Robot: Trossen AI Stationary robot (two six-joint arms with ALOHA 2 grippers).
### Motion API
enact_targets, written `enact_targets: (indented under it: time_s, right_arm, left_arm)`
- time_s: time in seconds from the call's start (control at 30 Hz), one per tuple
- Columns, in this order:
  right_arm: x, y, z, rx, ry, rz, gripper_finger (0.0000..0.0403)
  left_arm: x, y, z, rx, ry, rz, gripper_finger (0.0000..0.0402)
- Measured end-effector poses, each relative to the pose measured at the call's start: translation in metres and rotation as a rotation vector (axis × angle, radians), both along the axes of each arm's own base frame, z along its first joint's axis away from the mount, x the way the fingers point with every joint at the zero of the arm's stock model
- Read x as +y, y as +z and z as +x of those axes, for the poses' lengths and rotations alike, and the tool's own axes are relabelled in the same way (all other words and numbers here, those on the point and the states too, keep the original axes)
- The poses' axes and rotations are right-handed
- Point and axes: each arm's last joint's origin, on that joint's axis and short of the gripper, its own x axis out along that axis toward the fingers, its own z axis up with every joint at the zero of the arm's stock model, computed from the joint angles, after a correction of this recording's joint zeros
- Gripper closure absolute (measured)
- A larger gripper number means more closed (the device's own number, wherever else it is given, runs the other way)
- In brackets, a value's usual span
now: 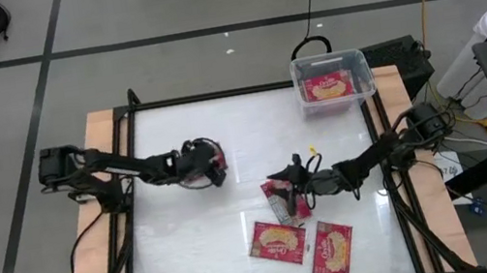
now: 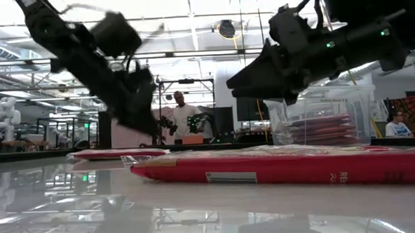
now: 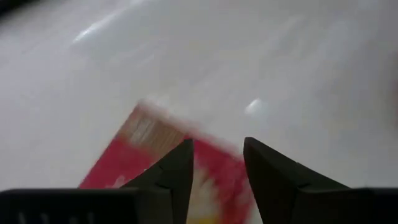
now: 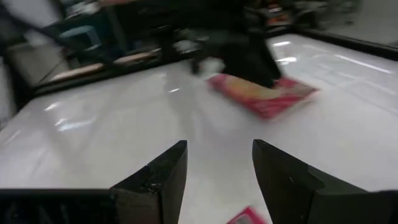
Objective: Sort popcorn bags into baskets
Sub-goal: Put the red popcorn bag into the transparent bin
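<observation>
Red popcorn bags lie flat on the white table. One bag (image 1: 219, 164) is under my left gripper (image 1: 209, 168), whose open fingers stand over it with the bag (image 3: 143, 149) showing between them. Another bag (image 1: 281, 199), with a greyish strip, lies below my right gripper (image 1: 292, 182), which is open and raised off the table (image 2: 238, 83). Two more bags (image 1: 277, 241) (image 1: 332, 250) lie toward the near edge. The clear bin (image 1: 330, 60) stands at the far right corner with a bag (image 1: 327, 87) inside. My left gripper (image 3: 217, 163) comes at the bag from above on a slant, one open finger on either side of the bag's red face (image 3: 214, 177). The bag lies flat on the table (image 4: 264, 93). I cannot tell whether the fingertips touch it.
Black frame rails run along the table's left and right edges (image 1: 127, 204). A black box and cables (image 1: 399, 53) sit beyond the bin. Bare white tabletop lies between the two arms and along the left near part (image 1: 193, 252). A person (image 2: 181, 114) stands far behind the table.
</observation>
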Motion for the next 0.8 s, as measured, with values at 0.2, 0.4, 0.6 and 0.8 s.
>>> enact_targets:
  time_s: [0.2,0.4,0.6,0.8]
  right_arm:
    - [-0.004,0.000,0.000,-0.023,-0.054,0.079,0.0229]
    - [-0.020,0.007,0.026,-0.027,-0.084,0.137,0.0229]
    - [-0.059,0.022,0.078,0.142,-0.041,0.225,0.0229]
    - [-0.110,0.027,0.116,0.223,-0.058,0.423,0.0222]
  left_arm:
    - [-0.021,0.037,-0.028,0.065,-0.102,0.007,0.0257]
    - [-0.016,0.054,-0.063,0.119,0.106,0.047,0.0257]
    - [-0.009,0.042,-0.073,0.179,0.179,0.030,0.0257]
    - [-0.004,0.017,-0.086,0.211,0.233,-0.005,0.0257]
